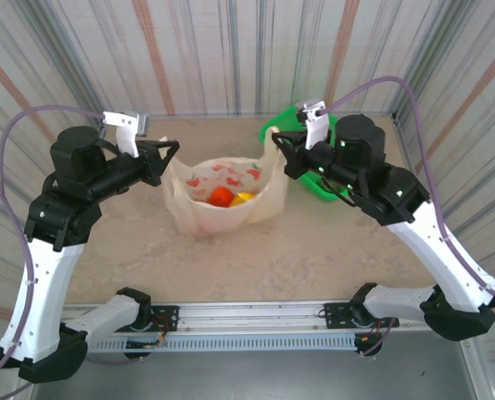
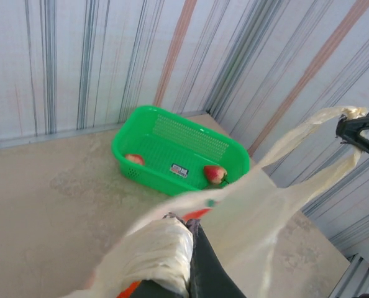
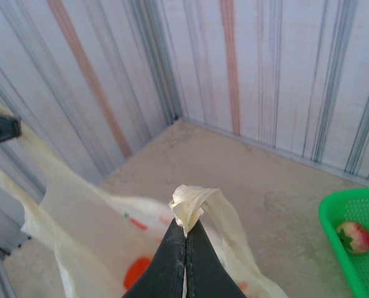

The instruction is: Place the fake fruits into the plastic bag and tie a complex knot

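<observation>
The plastic bag (image 1: 199,218) stands open in the middle of the table, cream with red fruit prints. Inside lie fake fruits: an orange-red round one (image 1: 221,197) and a yellow one (image 1: 244,198). My left gripper (image 1: 171,158) is shut on the bag's left handle, which bunches over one finger (image 2: 166,248). My right gripper (image 1: 277,143) is shut on the right handle, whose crumpled end (image 3: 191,202) sticks up above the pinched fingertips. The two handles are stretched apart and upward, untied; no knot is in view.
A green plastic basket (image 2: 172,127) sits at the back right corner, behind my right arm, with two red-green apples (image 2: 215,174) (image 2: 133,159) in it. Striped walls close the table on three sides. Bare tabletop lies in front of the bag.
</observation>
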{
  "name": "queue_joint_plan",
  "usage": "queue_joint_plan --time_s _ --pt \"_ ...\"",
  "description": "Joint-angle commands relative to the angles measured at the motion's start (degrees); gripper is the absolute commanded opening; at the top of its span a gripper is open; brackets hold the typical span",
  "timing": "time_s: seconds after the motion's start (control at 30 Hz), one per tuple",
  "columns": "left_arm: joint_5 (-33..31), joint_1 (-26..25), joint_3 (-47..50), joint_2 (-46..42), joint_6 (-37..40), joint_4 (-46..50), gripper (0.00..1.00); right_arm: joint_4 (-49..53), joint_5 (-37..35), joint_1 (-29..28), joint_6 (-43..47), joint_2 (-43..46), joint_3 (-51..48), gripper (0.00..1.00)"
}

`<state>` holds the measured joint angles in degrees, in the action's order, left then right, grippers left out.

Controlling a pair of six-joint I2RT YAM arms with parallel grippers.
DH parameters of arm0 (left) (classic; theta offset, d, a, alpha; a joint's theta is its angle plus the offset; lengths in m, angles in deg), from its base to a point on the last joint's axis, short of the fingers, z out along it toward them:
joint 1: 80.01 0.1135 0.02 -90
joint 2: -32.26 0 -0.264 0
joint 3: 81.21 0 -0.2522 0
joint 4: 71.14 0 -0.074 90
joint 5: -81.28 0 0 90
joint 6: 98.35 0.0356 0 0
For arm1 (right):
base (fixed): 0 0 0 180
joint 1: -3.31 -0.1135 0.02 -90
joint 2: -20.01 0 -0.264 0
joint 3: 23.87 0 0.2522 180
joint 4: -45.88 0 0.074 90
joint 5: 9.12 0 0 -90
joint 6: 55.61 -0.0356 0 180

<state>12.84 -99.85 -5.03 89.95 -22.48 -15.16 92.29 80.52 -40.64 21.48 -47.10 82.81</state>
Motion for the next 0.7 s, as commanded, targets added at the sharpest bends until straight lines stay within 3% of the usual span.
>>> queue_joint_plan --time_s 0.0,0.17,0.43,0.67 --pt "3.3 0.6 -2.3 1.5 1.3 -0.1 0.00 3.4 -3.2 0.1 -4.0 0.9 1.2 0.00" --pt "6.1 1.3 -3.5 6.3 -0.5 -2.8 0.00 4.9 -2.8 2.5 -3.4 -1.0 0.0 0.00" --pt "16.5 2.0 -3.2 17.3 -4.8 -7.1 0.02 0.8 1.1 7.9 -4.6 -4.7 -5.4 0.01" --pt "19.2 2.1 3.3 13.4 -3.6 -13.6 0.04 -0.3 5.9 9.1 -3.9 -5.2 -5.1 0.01"
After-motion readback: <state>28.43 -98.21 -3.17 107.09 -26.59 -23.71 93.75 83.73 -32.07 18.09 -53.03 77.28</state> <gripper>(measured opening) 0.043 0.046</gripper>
